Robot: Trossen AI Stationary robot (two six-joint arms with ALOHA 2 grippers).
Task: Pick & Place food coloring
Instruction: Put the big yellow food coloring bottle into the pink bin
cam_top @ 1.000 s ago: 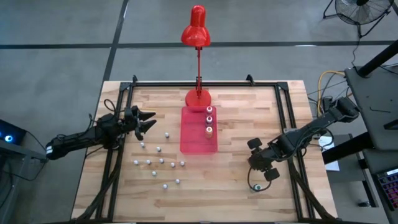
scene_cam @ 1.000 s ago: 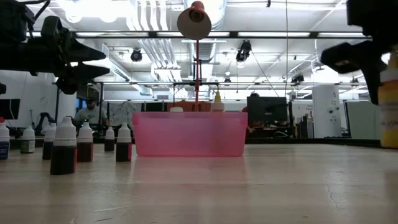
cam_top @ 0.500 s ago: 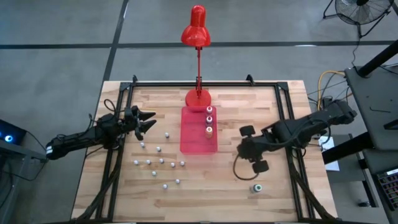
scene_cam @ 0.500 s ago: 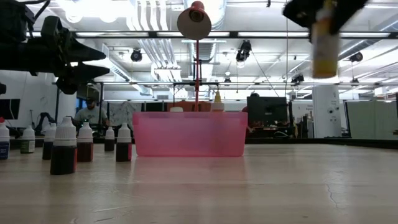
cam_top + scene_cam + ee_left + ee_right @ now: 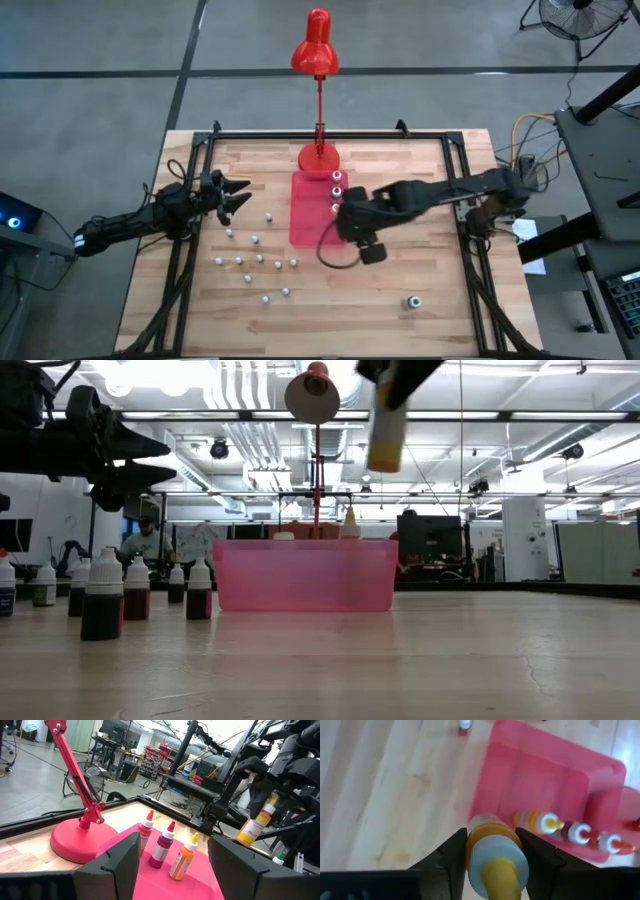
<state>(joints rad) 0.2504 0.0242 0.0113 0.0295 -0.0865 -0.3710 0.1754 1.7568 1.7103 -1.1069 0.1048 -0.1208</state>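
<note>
Above the red tray's [image 5: 305, 228] right edge, right claw [image 5: 492, 851] grips yellow-capped bottle [image 5: 494, 857].

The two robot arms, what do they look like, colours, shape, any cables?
Both arms are black and jointed. The left gripper ends in two pointed black fingers; the right gripper has blocky black fingers. A black cable loops from the right arm over the wooden table.

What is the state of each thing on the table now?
Yellow-capped bottle: held upright in the air over the tray.
Right tool: shut on the yellow-capped bottle.
Left tool: open, empty, hovering at the table's left edge.
Red tray: holding three upright bottles in a row.
Small bottles: standing scattered left of the tray.
Teal-capped bottle: standing alone, near right corner.
</note>
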